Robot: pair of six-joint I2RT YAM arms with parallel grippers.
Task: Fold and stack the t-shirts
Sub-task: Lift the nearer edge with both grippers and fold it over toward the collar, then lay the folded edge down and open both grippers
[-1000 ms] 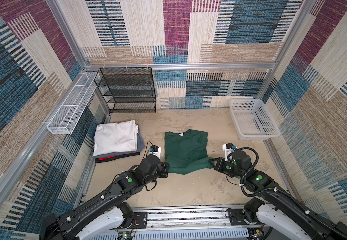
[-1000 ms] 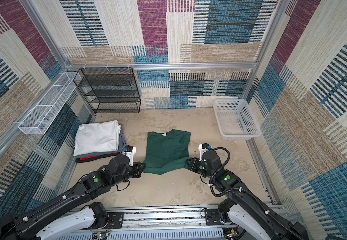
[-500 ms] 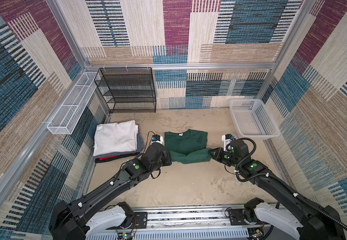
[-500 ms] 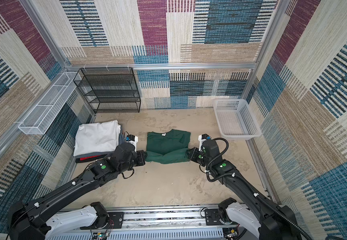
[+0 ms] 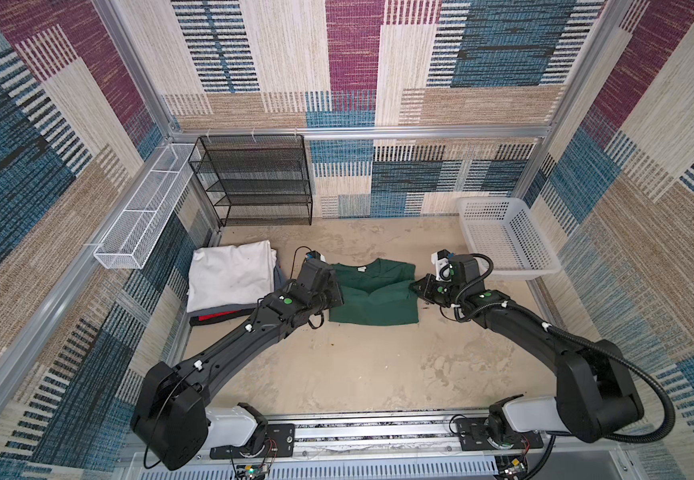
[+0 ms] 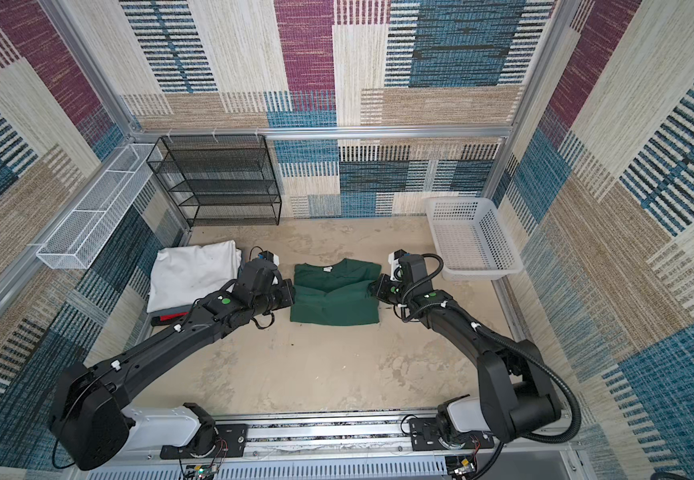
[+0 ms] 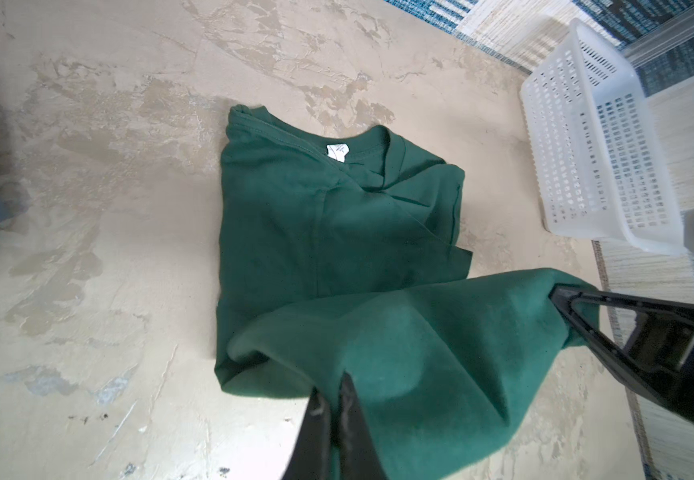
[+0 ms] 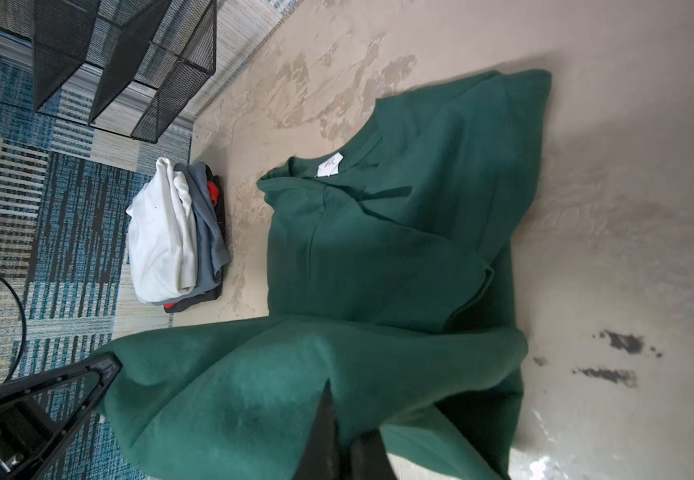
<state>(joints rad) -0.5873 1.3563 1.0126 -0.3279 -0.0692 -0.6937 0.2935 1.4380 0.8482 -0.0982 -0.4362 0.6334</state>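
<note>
The dark green t-shirt [image 5: 372, 307] lies on the table's middle with its collar and white label [image 7: 335, 152] at the far end. Its near hem is lifted and doubled back over the body. My left gripper [image 7: 332, 386] is shut on the hem's left corner, at the shirt's left side [image 5: 337, 297]. My right gripper [image 8: 343, 415] is shut on the hem's right corner, at the shirt's right side [image 5: 413, 289]. The cloth hangs stretched between the two. A stack of folded t-shirts [image 5: 231, 282], white on top of grey and black/red, sits left of the green one.
An empty white plastic basket [image 5: 503, 237] stands at the back right, close behind my right arm. A black mesh rack [image 5: 253, 178] stands against the back wall. A white wire tray [image 5: 141, 208] hangs on the left wall.
Both grippers have carried the green shirt's near hem away from the front edge toward the collar, doubling the lower part over the body. The folded stack has not moved.
</note>
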